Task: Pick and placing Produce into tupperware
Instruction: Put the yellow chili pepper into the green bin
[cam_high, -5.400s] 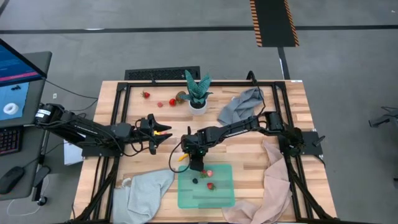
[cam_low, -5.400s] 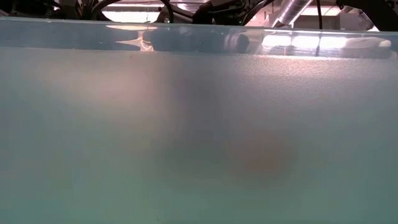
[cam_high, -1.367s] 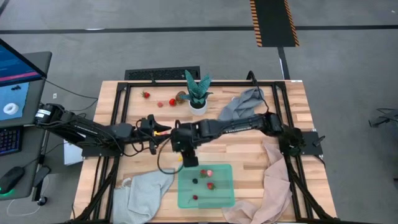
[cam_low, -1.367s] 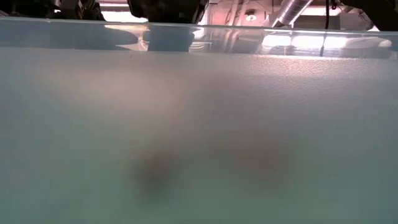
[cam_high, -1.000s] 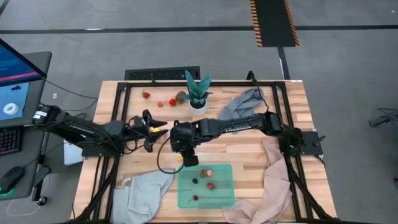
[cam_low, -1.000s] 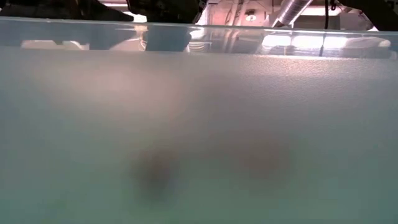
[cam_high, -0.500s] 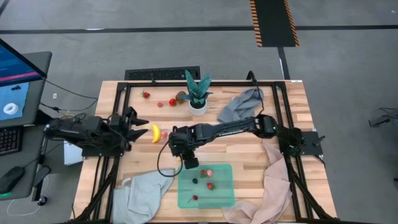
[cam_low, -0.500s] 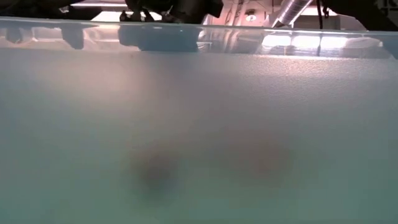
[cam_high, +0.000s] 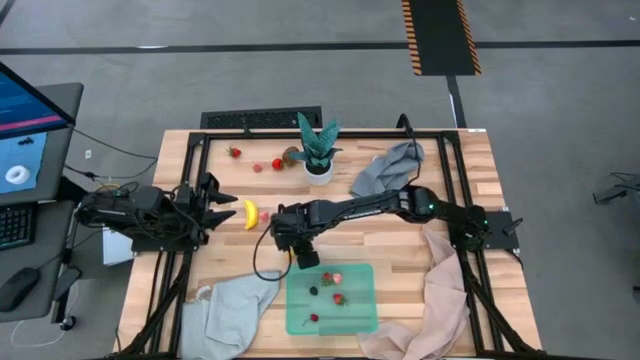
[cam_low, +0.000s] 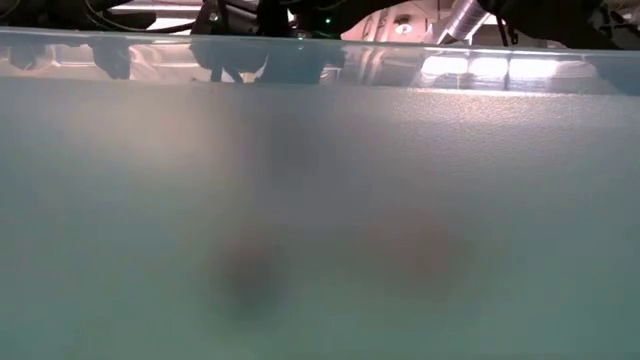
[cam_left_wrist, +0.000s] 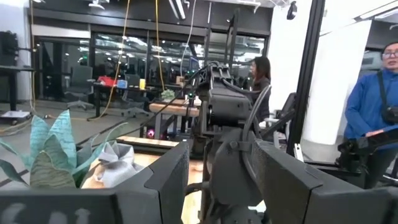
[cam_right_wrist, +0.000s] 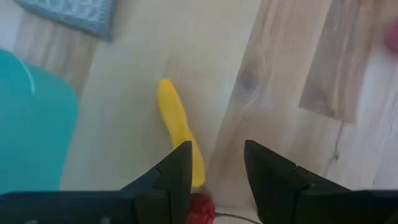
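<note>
A: What does the overhead view show?

B: A slatted wooden table (cam_high: 400, 235) on a grey floor. The mint tupperware (cam_high: 360, 312) sits midway along the near edge, with strawberries (cam_high: 337, 279) inside. The right gripper (cam_high: 304, 259) hangs at its far left corner. The left gripper (cam_high: 228, 206) waits by the left edge, just beside a banana (cam_high: 250, 214).

A: And the low view?

B: The tupperware's frosted wall fills it, with only blurred smudges behind.

A: The left wrist view?

B: Its fingers (cam_left_wrist: 168, 180) are spread and empty. The other arm is ahead, and there are people in the room beyond.

A: The right wrist view?

B: Its fingers (cam_right_wrist: 177, 171) are spread above a slim yellow piece (cam_right_wrist: 176, 121). One tip hides the piece's end, so I cannot tell if they touch.

A: What could go wrong?

B: If the fingers close off-centre, the piece would probably flick or roll away. Coming down too close to the rim could shove the tupperware. The two arms are also near each other and might clash.

A: Any writing?

B: None can be read.
</note>
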